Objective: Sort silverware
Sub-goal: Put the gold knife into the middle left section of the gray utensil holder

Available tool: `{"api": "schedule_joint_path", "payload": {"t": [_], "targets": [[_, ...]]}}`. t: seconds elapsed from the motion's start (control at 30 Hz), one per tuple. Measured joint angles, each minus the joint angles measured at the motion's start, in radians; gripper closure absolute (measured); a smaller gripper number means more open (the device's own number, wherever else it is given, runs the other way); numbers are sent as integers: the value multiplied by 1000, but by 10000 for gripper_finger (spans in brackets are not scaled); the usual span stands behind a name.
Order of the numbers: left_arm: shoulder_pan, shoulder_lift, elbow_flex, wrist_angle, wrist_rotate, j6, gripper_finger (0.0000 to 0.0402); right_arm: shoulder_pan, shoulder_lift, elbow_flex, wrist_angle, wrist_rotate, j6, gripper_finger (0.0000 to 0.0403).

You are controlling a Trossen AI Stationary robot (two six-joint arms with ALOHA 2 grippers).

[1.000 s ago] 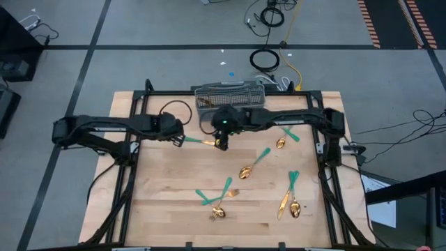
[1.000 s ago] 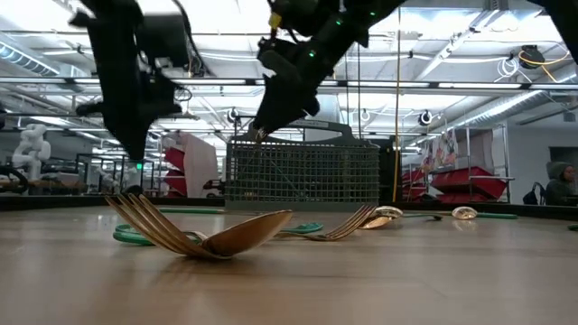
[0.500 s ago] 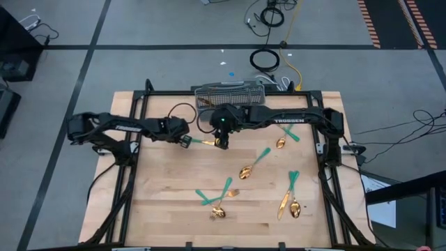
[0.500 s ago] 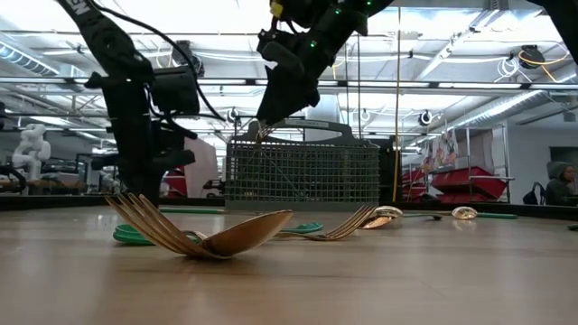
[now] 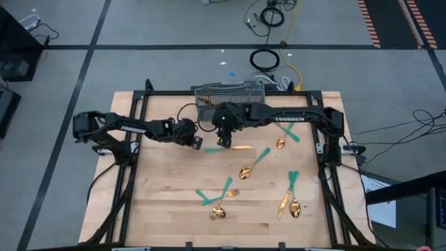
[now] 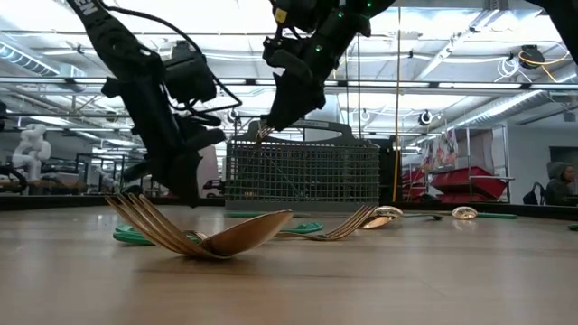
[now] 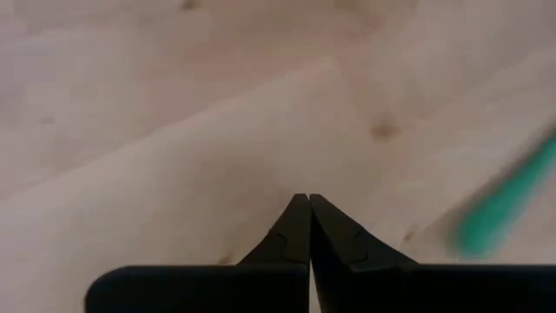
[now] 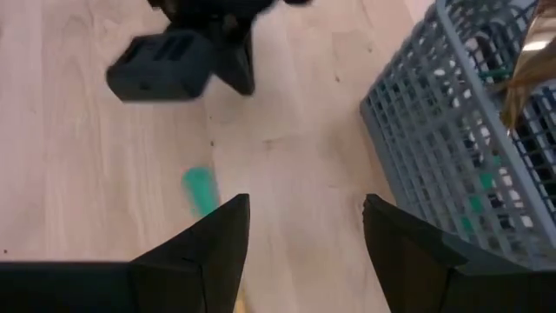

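A teal-handled gold utensil (image 5: 230, 148) lies flat on the table, just toward the near edge from both grippers. My right gripper (image 5: 224, 141) hangs open above it, and its wrist view shows the teal handle (image 8: 201, 189) below, partly behind the left finger. My left gripper (image 5: 198, 143) is shut and empty (image 7: 308, 202), and sits just left of the handle end (image 7: 504, 204). The grey mesh caddy (image 5: 230, 96) stands at the far edge with gold utensils inside (image 8: 521, 69).
More teal-handled gold spoons and forks lie across the table's right and near parts: one (image 5: 254, 164), a pair, a crossed group (image 5: 216, 195) and another pair (image 5: 289, 195). A fork and spoon (image 6: 199, 236) lie closest in the low view. The caddy (image 6: 302, 171) stands behind them.
My left gripper has moved toward the table's right, closing in on the right gripper. The teal-handled utensil that spanned between the two grippers now lies flat on the table, shifted to the right. The right gripper has stayed in place.
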Motion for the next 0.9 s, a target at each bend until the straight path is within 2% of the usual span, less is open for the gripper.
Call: {"api": "schedule_joint_path", "payload": {"t": [0.17, 0.27, 0.43, 0.53, 0.9], "targets": [[6, -24, 0, -152, -13, 12, 401, -9, 0, 0, -152, -12, -88, 189], [4, -48, -1, -196, -19, 35, 401, -5, 6, 0, -222, -74, -207, 181], [4, -83, -1, -199, -30, 31, 398, 34, 54, -11, -300, -104, -451, 156], [1, -88, -1, -208, -32, 31, 396, 56, 87, -41, -283, -156, -516, 144], [-22, -90, -1, -209, -56, 33, 394, 71, 203, -68, -194, -128, -607, 148]]}}
